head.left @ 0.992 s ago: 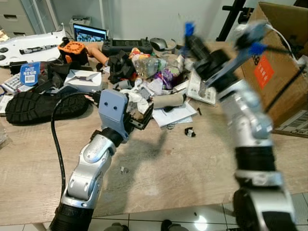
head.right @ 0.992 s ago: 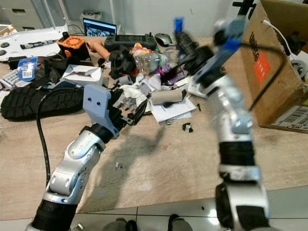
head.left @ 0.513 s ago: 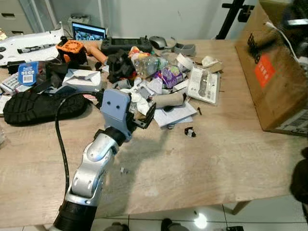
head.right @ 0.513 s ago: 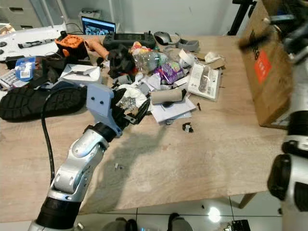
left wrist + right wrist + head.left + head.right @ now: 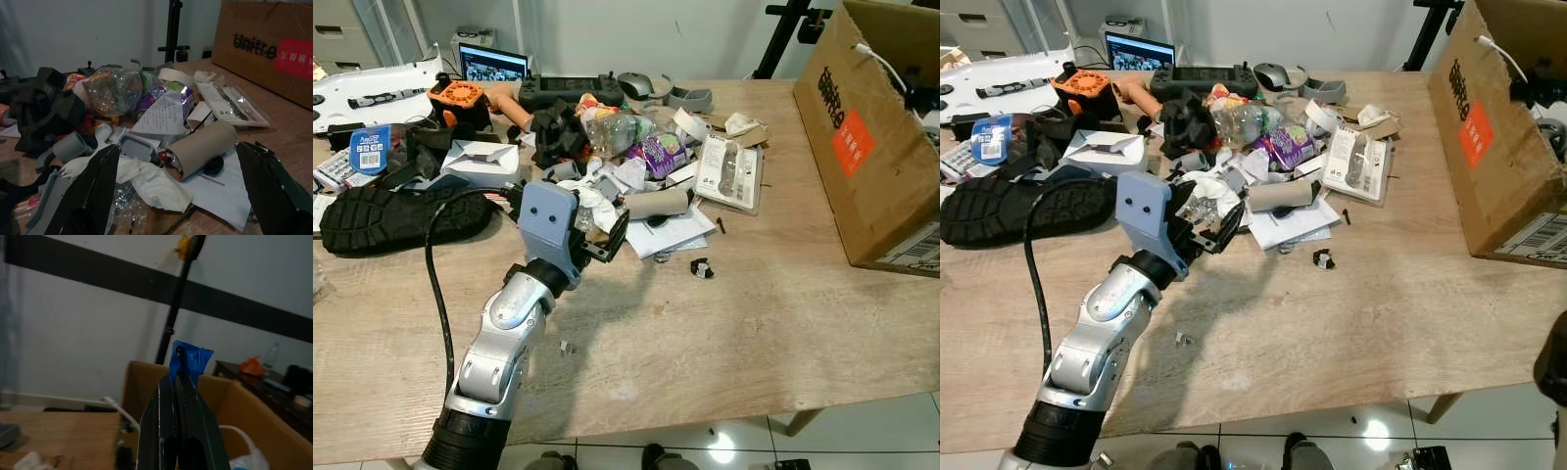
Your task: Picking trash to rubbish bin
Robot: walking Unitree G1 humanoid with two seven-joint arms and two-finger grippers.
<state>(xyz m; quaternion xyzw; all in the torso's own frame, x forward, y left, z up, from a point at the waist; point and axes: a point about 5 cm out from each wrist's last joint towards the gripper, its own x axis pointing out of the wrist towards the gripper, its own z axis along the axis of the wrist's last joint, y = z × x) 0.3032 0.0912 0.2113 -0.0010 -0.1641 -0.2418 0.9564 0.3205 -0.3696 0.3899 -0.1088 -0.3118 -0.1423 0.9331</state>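
A heap of trash lies mid-table: a cardboard tube (image 5: 656, 204), crumpled white paper (image 5: 590, 201), a clear plastic bottle (image 5: 612, 132), a purple wrapper (image 5: 656, 155) and a blister pack (image 5: 729, 171). My left gripper (image 5: 599, 223) is open at the heap's near edge, its fingers (image 5: 93, 191) spread either side of the crumpled paper (image 5: 146, 178), with the tube (image 5: 205, 147) just beyond. The big cardboard box (image 5: 871, 147) stands open on the table's right. In the right wrist view my right gripper (image 5: 178, 382) is shut, blue tape at its tips, raised above the box's open top (image 5: 225, 401).
A black shoe sole (image 5: 401, 215), a white carton (image 5: 481, 159), an orange part (image 5: 460, 98) and a laptop (image 5: 494, 67) crowd the table's left and back. A small black piece (image 5: 701, 267) lies on the bare wood (image 5: 734, 323) near the front. White plastic (image 5: 244, 460) sits inside the box.
My right arm has swung from over the middle of the table to the right and up toward the box, out of the eye views. The left arm has hardly moved.
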